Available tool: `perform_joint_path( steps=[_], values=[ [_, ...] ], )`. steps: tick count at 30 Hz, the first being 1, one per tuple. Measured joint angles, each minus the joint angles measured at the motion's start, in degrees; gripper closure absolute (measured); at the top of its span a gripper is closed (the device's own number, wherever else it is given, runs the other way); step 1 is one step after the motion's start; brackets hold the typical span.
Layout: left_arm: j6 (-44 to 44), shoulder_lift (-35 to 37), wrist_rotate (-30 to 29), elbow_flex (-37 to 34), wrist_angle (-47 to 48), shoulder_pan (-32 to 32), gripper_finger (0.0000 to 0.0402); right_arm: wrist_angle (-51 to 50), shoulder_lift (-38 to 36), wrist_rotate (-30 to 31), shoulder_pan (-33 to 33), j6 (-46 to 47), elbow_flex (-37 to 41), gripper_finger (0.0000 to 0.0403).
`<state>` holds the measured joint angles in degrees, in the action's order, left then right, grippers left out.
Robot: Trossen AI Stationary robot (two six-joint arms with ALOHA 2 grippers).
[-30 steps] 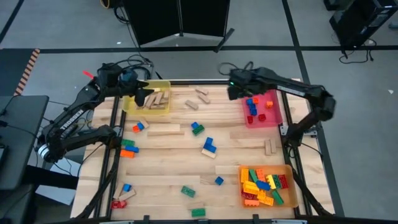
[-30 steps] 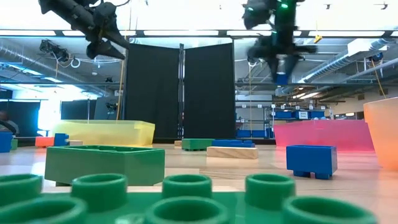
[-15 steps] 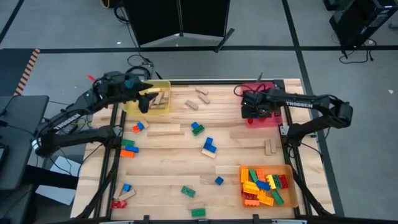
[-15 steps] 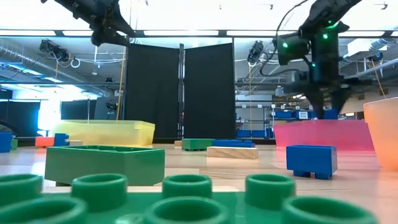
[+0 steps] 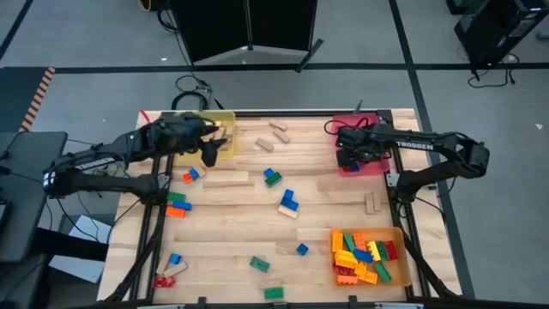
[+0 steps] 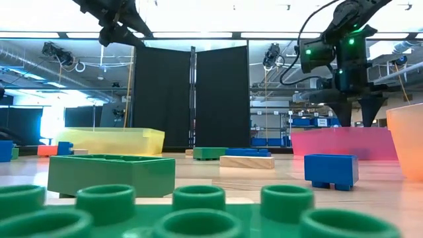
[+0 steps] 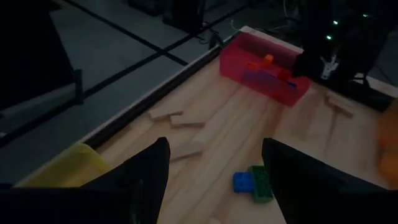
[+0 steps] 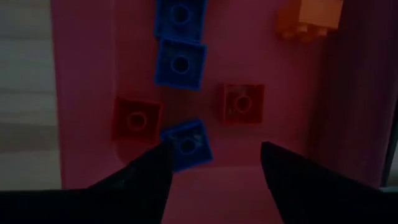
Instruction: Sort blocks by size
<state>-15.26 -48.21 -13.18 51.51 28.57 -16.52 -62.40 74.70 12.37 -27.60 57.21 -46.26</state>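
The wooden table (image 5: 257,227) is bounded by a raised frame on all sides. The widest bare area lies across its middle, between the central blocks and the near row; the far edge is crowded by 2 trays.

The right gripper (image 5: 347,154) hangs over the red tray (image 5: 377,163) at the far right corner. Its fingers (image 8: 149,171) stand apart with nothing between them. Directly below, on the tray floor, lie 5 small single-stud bricks: 3 blue (image 8: 180,62), 2 red (image 8: 242,104), plus 1 orange brick (image 8: 317,15) near the tray wall.

The left gripper (image 5: 208,154) is at the near edge of the yellow tray (image 5: 225,116), far left corner. Its fingers (image 7: 146,174) are spread and empty. Tan wooden blocks lie in and beside this tray.

The orange tray (image 5: 330,236) at the near right corner holds a heap of larger studded bricks in yellow, orange, red, blue and green.

Loose blocks on the table:
- a long wooden block (image 5: 227,180) left of centre;
- a blue-and-green brick pair (image 5: 272,177) beside it;
- a blue L-shaped brick (image 5: 288,202) at centre;
- 3 wooden blocks (image 5: 279,129) near the far edge;
- green bricks (image 5: 259,264) and a blue brick (image 5: 302,250) along the near side;
- a green and orange group (image 5: 177,204) at the left edge.
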Motion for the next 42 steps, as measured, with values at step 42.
perform_joint_path(
  steps=[42],
  values=[
    [-51.01, -8.04, -9.62, -1.05, 45.37, 16.85, 0.0178, 1.80, -24.44, 0.18, 0.00, -14.80, -1.22, 0.0080]
  ],
)
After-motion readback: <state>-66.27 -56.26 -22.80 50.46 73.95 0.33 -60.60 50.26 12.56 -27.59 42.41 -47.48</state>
